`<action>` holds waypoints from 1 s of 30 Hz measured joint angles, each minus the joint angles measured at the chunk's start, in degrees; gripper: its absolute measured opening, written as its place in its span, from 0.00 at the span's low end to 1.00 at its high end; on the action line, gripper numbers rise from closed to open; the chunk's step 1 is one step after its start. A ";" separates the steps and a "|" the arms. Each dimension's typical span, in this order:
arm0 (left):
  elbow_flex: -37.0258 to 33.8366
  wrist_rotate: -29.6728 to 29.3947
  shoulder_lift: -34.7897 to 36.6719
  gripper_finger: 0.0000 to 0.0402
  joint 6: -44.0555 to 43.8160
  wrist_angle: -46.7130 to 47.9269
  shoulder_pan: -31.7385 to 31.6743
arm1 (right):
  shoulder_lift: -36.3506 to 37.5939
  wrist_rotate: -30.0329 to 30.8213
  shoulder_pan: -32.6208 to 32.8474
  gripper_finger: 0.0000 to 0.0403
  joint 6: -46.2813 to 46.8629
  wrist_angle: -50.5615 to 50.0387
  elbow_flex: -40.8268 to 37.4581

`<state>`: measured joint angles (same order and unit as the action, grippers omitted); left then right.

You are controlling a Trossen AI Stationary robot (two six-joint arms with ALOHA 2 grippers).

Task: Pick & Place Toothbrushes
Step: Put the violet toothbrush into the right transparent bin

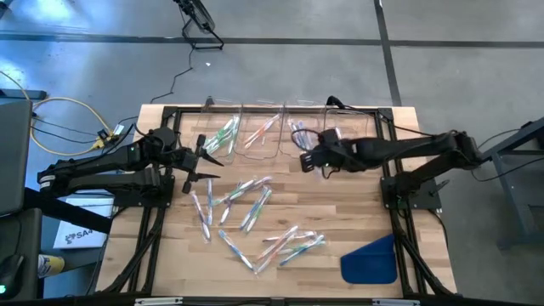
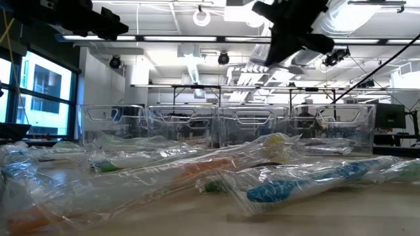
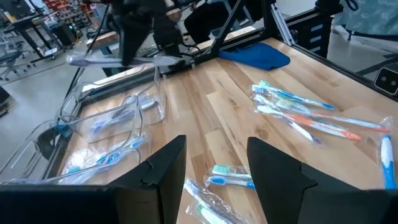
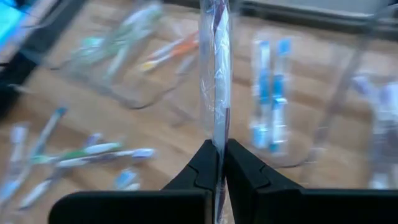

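Four clear bins (image 1: 280, 127), toothbrushes (image 1: 223, 136) inside all four

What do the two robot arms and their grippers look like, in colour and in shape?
Both arms are black, built of slim jointed segments. The left gripper ends in two thin pointed fingers; from its wrist they look like broad, flat, matte black wedges. The right gripper has the same black angular fingers. Yellow and black cables run near the left arm's base.

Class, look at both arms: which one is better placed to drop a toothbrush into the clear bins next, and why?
Probably the right. The right gripper has its jaws shut on a wrapped toothbrush and hangs beside the clear bins. The left gripper is open and empty, above the loose toothbrushes on the table.
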<state>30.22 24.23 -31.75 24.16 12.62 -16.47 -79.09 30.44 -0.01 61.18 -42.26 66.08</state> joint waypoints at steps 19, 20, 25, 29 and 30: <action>0.00 -9.41 0.00 0.41 -0.03 -0.07 -0.02 | 4.96 -6.34 -19.18 0.02 -15.80 -13.58 0.00; 0.00 -9.63 -0.01 0.41 -0.17 -0.09 -0.02 | 4.84 -6.50 -20.07 0.02 -16.62 -13.56 0.00; 0.00 -9.81 -0.01 0.41 -0.39 -0.09 -0.02 | 4.75 -8.00 -24.95 0.02 -20.37 -13.18 -0.11; 0.00 -9.88 -0.02 0.41 -0.30 -0.09 -0.01 | 4.77 -11.22 -28.21 0.02 -23.65 -9.60 -2.87; 0.00 -9.93 -0.02 0.41 -0.26 -0.09 -0.01 | 4.77 -12.27 -28.99 0.02 -24.27 -8.55 -3.90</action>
<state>30.22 14.30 -31.77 23.90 12.53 -16.48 -74.32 18.17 -29.00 36.91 -50.81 62.19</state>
